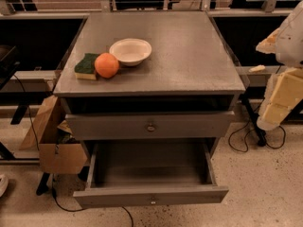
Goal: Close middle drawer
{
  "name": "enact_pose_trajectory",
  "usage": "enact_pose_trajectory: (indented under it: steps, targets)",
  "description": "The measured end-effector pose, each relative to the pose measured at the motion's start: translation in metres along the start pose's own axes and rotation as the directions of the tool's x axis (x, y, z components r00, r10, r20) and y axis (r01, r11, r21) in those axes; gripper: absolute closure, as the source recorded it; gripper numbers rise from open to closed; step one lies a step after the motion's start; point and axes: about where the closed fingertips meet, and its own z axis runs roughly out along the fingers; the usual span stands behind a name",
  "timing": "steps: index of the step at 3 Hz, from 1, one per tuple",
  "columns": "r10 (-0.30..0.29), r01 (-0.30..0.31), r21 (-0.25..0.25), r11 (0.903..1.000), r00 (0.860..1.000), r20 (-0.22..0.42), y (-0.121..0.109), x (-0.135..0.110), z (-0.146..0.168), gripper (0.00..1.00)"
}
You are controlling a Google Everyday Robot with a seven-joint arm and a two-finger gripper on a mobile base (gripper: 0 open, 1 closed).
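Observation:
The middle drawer (152, 196) is pulled far out of the grey metal cabinet. Its flat front carries a small round knob, and its inside (149, 167) holds nothing I can see. Above it, the taller top drawer (150, 126), also with a centre knob, stands slightly out with a dark gap over it. The lowest drawer is hidden beneath the open one. My gripper (280, 100) hangs at the right edge of the view, beside the cabinet's right side higher than the cabinet top, well apart from the middle drawer's front.
On the cabinet top (189, 56) sit a white bowl (130, 51), an orange (106, 65) and a green-and-yellow sponge (86, 66). A cardboard box (54, 145) stands left of the cabinet. Cables (246, 138) lie on the floor at the right. Railings run behind.

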Motion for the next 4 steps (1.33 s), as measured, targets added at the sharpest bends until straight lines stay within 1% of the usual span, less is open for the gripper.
enact_pose_trajectory:
  steps: [1, 2, 3, 4]
  targets:
    - [-0.004, 0.004, 0.0, 1.0, 1.0, 0.005, 0.001, 0.0, 0.002, 0.0]
    - [-0.052, 0.053, -0.003, 0.9986, 0.997, 0.056, 0.016, -0.006, 0.021, 0.0]
    - [-0.114, 0.12, -0.034, 0.9922, 0.985, 0.131, 0.041, -0.019, 0.074, 0.0]
    - [-0.129, 0.149, -0.093, 0.9844, 0.973, 0.193, 0.073, -0.033, 0.158, 0.0]
